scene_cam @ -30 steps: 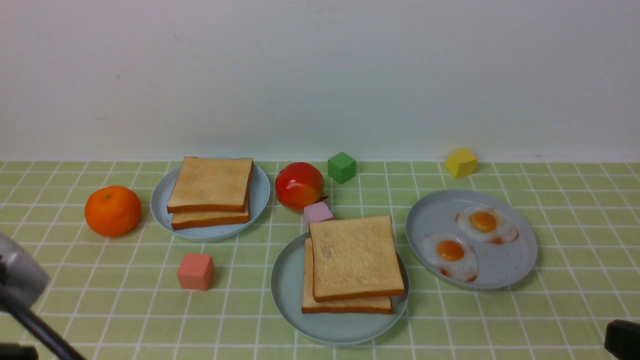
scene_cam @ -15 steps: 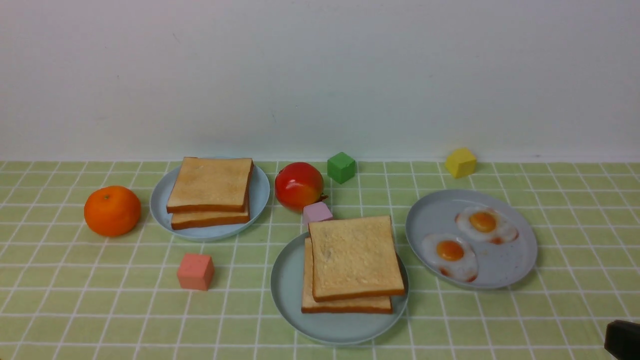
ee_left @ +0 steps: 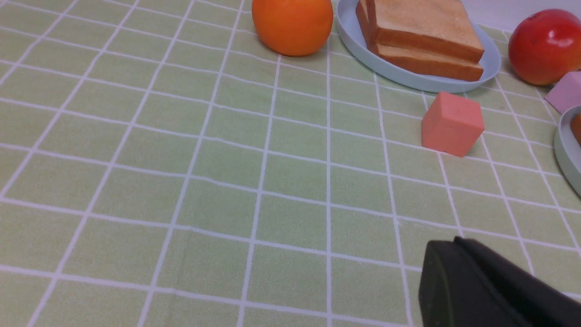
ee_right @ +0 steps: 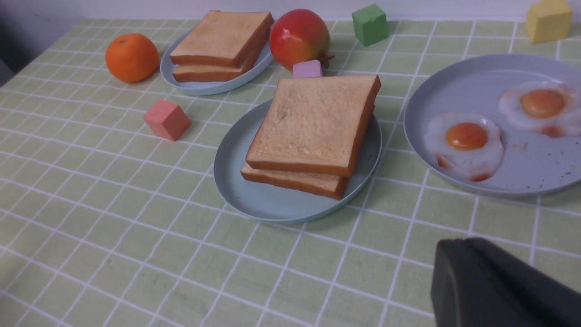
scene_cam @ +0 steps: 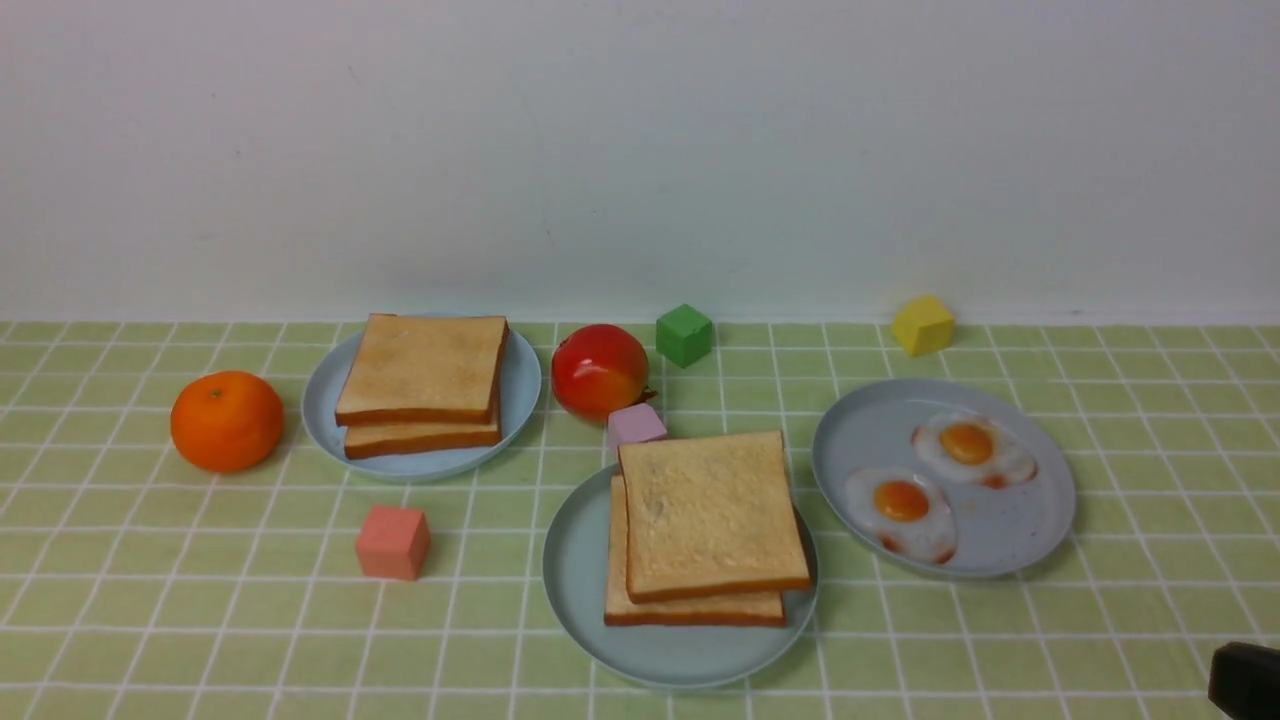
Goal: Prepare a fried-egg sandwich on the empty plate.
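Sandwich (scene_cam: 706, 525): two toast slices stacked, the upper one sitting slightly askew on the lower. No egg shows between them from any view. The stack rests on the pale teal-green plate (scene_cam: 575, 580) at the near centre of the tabletop (scene_cam: 200, 600), covering most of it and leaving a strip at the left bare.

Right end effector (ee_right: 494, 284): a dark body in the near right corner of the front view, raised over the tabletop and well apart from the plate, which lies ahead of it and to its left. Fingers pressed together, holding nothing.

Left end effector (ee_left: 485, 286): out of the front view; its wrist view shows a dark body above bare tabletop. Fingers pressed together, empty. The teal-green plate's rim only just enters that view at the far edge, well apart from it.

Surroundings: grey-blue plate (scene_cam: 1000, 545) to the right of the sandwich, carrying two fried eggs (scene_cam: 903, 510). Light-blue plate (scene_cam: 515, 385) at back left with two more toast slices (scene_cam: 420, 380). Orange (scene_cam: 227, 421) left of it. Red apple (scene_cam: 598, 370) behind the sandwich plate, pink-lilac cube (scene_cam: 635, 424) just beside it and close to the plate's rear rim. Salmon cube (scene_cam: 392, 542) left of the plate. Green cube (scene_cam: 684, 335) and yellow cube (scene_cam: 922, 325) near the wall.
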You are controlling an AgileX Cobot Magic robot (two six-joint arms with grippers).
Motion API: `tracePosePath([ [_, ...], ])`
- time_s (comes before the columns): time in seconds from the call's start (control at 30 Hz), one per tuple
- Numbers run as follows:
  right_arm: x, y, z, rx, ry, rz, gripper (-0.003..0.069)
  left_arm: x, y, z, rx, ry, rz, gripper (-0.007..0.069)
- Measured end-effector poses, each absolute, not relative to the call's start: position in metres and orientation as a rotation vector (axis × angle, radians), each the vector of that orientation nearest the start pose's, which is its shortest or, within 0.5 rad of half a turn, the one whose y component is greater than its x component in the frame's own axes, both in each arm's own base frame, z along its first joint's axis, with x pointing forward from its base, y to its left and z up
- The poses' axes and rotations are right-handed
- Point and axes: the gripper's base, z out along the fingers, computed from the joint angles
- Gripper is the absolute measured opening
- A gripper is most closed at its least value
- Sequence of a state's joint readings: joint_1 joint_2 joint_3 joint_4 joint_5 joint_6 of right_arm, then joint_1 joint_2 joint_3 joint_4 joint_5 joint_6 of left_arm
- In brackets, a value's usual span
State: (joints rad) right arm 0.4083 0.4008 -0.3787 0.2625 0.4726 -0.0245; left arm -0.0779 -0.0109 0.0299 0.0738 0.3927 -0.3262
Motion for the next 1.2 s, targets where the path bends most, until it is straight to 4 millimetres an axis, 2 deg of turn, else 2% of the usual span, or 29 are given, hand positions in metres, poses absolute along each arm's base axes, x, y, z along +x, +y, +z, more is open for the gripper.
tracePosePath([
  [0.83,0.076,0.044,0.272,-0.273,1.98,0.515,0.0024,0.052,-0.002,0.168,-0.189,1.891,-0.202,0.0002],
  [1.0,0.066,0.029,0.275,-0.196,1.921,0.392,0.0029,0.052,-0.002,0.168,-0.189,1.891,-0.202,0.0005],
  [1.07,0.06,0.023,0.27,-0.166,1.901,0.332,0.0029,0.052,-0.002,0.168,-0.189,1.891,-0.202,0.0005],
  [1.2,0.055,0.013,0.241,-0.118,1.883,0.196,0.0034,0.052,-0.002,0.168,-0.189,1.891,-0.202,0.0006],
])
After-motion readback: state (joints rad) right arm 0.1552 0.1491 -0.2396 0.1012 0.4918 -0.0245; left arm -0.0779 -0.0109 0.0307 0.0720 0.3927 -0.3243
